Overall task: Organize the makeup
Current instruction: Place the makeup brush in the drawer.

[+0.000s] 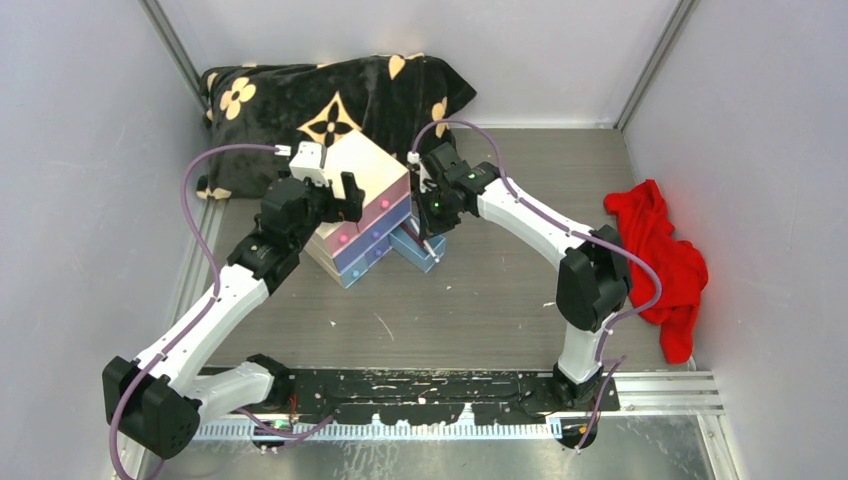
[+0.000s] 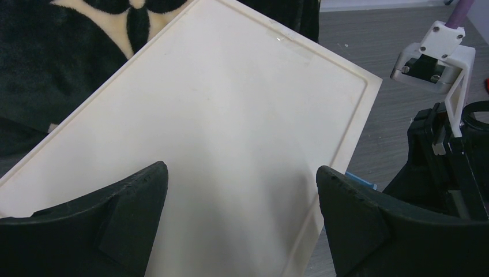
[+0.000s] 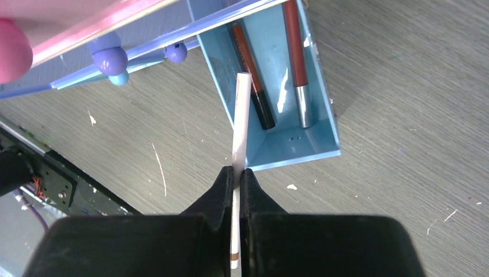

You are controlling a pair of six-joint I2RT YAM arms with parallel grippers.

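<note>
My right gripper (image 3: pixel 236 171) is shut on a thin white pencil (image 3: pixel 240 121), whose far end hangs over the near wall of the pulled-out blue drawer (image 3: pixel 288 151). Two red-brown pencils lie in that drawer: one with a black end (image 3: pixel 251 75) and one with a silver end (image 3: pixel 296 63). In the top view the right gripper (image 1: pixel 428 232) is over the open blue drawer (image 1: pixel 417 248) at the foot of the cream box (image 1: pixel 362 200). My left gripper (image 2: pixel 242 193) is open, its jaws wide apart just above the cream box's flat top (image 2: pixel 219 133). The compacts and tubes are out of view.
A black pillow with cream flower prints (image 1: pixel 330 105) lies behind the box. A red cloth (image 1: pixel 660 260) lies at the right wall. The box's pink and blue drawers have round knobs (image 3: pixel 111 59). Grey walls close in the table on three sides.
</note>
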